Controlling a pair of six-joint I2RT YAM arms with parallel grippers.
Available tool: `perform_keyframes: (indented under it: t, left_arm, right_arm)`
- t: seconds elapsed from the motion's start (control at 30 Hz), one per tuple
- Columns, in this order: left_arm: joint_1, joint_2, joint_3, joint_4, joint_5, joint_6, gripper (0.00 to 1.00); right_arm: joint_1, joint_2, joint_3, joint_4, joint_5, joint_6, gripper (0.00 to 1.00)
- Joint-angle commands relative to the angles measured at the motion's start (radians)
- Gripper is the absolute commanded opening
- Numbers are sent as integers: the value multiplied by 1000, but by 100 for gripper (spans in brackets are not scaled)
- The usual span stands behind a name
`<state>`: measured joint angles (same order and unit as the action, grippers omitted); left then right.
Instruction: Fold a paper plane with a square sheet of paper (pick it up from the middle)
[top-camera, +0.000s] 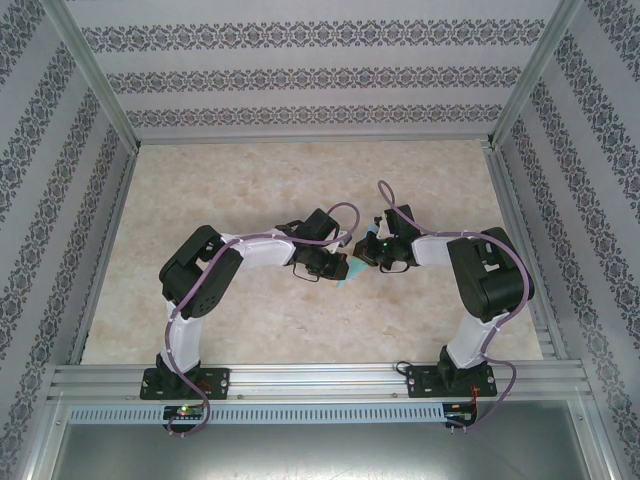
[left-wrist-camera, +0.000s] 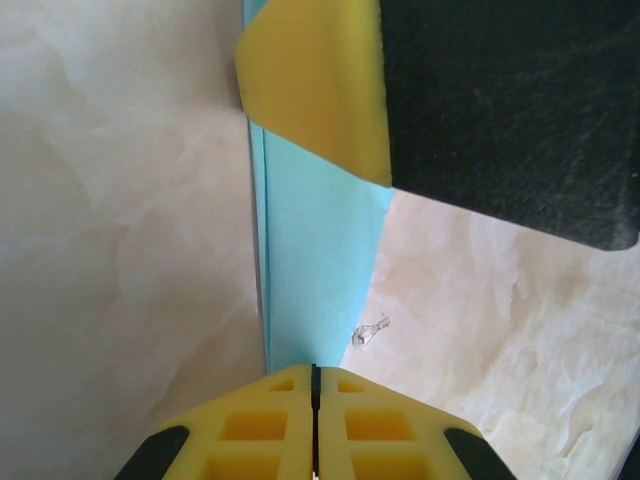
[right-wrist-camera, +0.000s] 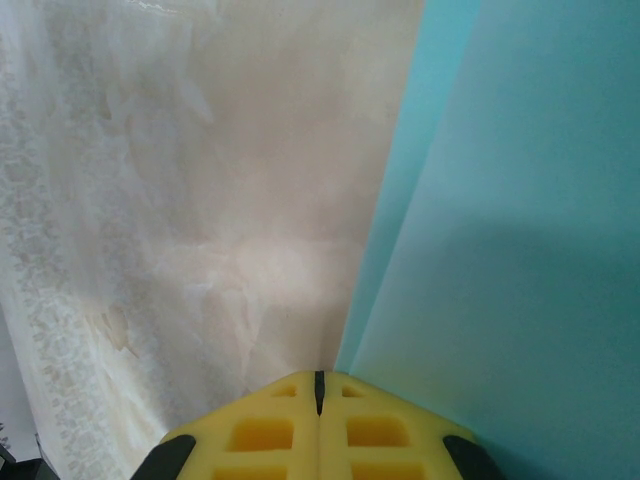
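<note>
Turquoise paper (top-camera: 350, 272) hangs between two robot arms at the middle of a pale marbled table (top-camera: 250, 180), pinched from either side. From above we see the left gripper (top-camera: 338, 266) and the right gripper (top-camera: 366, 256) meeting nose to nose, with just a sliver of the blue showing in the gap between them. Patterned walls (top-camera: 300, 75) and an aluminium frame (top-camera: 320, 380) enclose the table.

At the left wrist, we find the yellow fingers (left-wrist-camera: 265, 430) pressed together, a thin dark seam between them. The paper rises from that seam as a narrow upright strip – its left edge shows more than one layer, so it is folded, not a flat single sheet. At the top of the strip a yellow finger (left-wrist-camera: 320, 90) of the right gripper overlaps the paper, its black body filling the corner beside it. A small shiny mark (left-wrist-camera: 370, 332) lies on the table to the right of the strip.

At the right wrist, the fingers (right-wrist-camera: 370, 435) are likewise closed tight. The paper spreads wide across the right half of that view, and its creased edges run down to meet the fingertips at the seam – we read this as a grip on the sheet. We cannot tell how many folds the paper carries.
</note>
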<state>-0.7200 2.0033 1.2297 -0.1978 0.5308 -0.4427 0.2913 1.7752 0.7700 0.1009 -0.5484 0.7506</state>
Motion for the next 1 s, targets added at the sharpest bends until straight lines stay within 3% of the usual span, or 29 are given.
perform_keyframes:
  t: [0.0, 0.43, 0.97]
  left_arm:
    - [-17, 5, -24, -23, 3, 10, 9]
    - [-51, -3, -53, -69, -51, 48, 9]
    - [-67, -50, -144, -45, -30, 22, 9]
  right_arm:
    - [-29, 54, -56, -160, 176, -32, 0]
    - [-40, 64, -60, -165, 182, -36, 0]
    - [-51, 67, -69, -164, 187, -38, 0]
